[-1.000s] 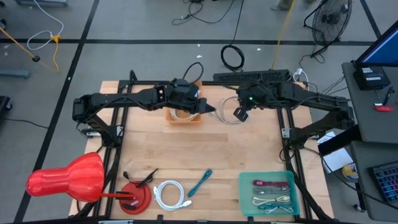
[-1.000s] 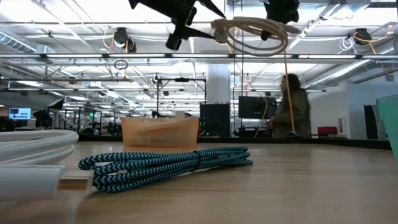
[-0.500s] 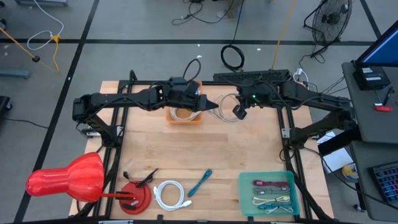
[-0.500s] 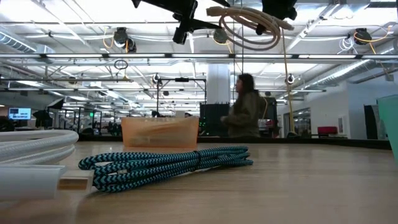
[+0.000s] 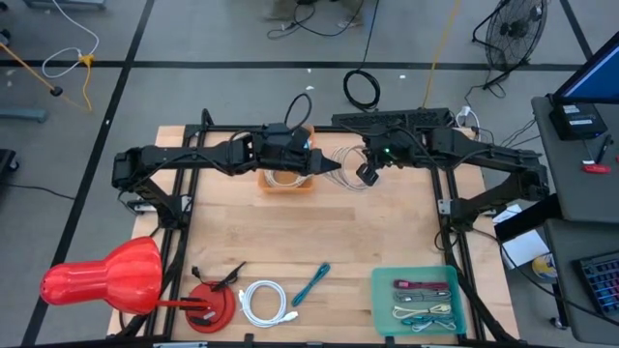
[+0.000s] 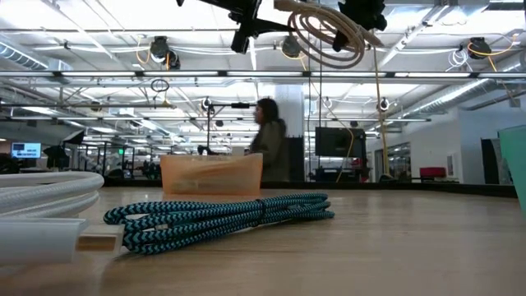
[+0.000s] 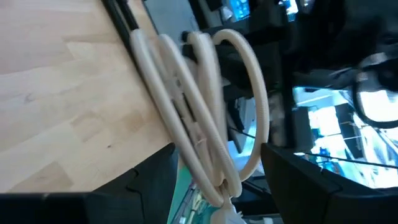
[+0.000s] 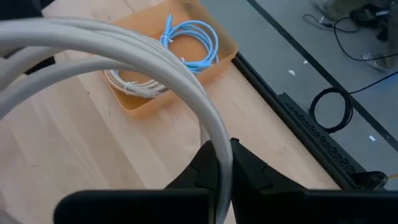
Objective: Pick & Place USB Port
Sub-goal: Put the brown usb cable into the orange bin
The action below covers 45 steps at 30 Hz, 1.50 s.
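Observation:
A beige coiled USB cable (image 5: 348, 162) hangs in the air over the far middle of the table, right of an orange bin (image 5: 286, 180). My right gripper (image 5: 366, 174) is shut on the cable, which also shows high up in the low view (image 6: 329, 29). My left gripper (image 5: 332, 166) comes level from the left and stands open. In the left wrist view the coil (image 7: 186, 118) lies between its two dark fingers (image 7: 217, 171). The bin (image 8: 180, 56) holds a light blue cable and a white one. My right gripper pinches one strand of the coil (image 8: 219, 146) between its two fingers, which slant down from the table's right side and lie across the strand. The coil is lifted clear of the table and stands out toward the left gripper. Of my left gripper, I cannot tell whether its open fingers touch the coil.
A green tray (image 5: 379, 307) with several cables sits at the near right. A white cable (image 5: 263, 302), a teal braided cable (image 5: 311, 282), a red disc (image 5: 208, 305) and a big red shape (image 5: 106, 280) lie along the near edge. A person walks in the room behind.
The coil in my right gripper has tipped up a little and shows higher in the low view. My left gripper has tipped its fingers upward and stays open. The person behind the table has walked toward the left.

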Motion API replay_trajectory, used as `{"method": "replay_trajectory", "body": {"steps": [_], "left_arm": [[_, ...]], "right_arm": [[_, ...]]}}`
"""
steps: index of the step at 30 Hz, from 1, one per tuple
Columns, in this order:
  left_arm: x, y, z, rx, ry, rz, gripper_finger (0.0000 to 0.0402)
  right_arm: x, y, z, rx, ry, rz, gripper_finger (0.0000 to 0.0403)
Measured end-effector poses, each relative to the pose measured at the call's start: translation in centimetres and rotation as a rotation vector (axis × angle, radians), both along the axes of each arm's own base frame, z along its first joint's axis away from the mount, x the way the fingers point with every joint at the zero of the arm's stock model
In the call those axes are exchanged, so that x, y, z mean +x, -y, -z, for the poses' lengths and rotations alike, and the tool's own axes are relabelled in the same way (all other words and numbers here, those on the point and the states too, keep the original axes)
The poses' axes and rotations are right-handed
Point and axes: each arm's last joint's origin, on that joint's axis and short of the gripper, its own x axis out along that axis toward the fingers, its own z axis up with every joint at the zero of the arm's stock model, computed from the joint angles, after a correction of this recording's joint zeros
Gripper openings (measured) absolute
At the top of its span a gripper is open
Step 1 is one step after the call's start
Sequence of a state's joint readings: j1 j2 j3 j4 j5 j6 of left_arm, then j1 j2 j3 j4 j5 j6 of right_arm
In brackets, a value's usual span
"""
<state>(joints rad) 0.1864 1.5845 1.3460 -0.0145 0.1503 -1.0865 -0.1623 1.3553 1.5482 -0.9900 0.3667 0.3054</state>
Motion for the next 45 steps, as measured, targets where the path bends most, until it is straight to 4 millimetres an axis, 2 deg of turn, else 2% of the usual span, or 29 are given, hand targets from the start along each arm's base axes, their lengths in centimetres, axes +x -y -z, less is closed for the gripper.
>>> {"method": "replay_trajectory", "body": {"steps": [15,22,37,45], "left_arm": [[0.1,0.2,-0.3,0.001,0.027,0.007,0.0237],[0.2,0.3,-1.0,0.018,0.103,0.050,0.0237],[0.1,0.5,0.1,0.021,-0.009,-0.011,0.0237],[0.1,0.7,0.2,0.042,-0.017,-0.051,0.0236]], "right_arm": [[0.1,0.2,0.0,-0.001,0.003,0.005,0.0006],[0.1,0.2,0.0,-0.001,0.009,0.002,0.0006],[0.0,0.3,0.0,-0.006,-0.005,-0.002,0.0006],[-0.2,1.1,0.0,-0.009,-0.011,0.024,0.0006]]}}
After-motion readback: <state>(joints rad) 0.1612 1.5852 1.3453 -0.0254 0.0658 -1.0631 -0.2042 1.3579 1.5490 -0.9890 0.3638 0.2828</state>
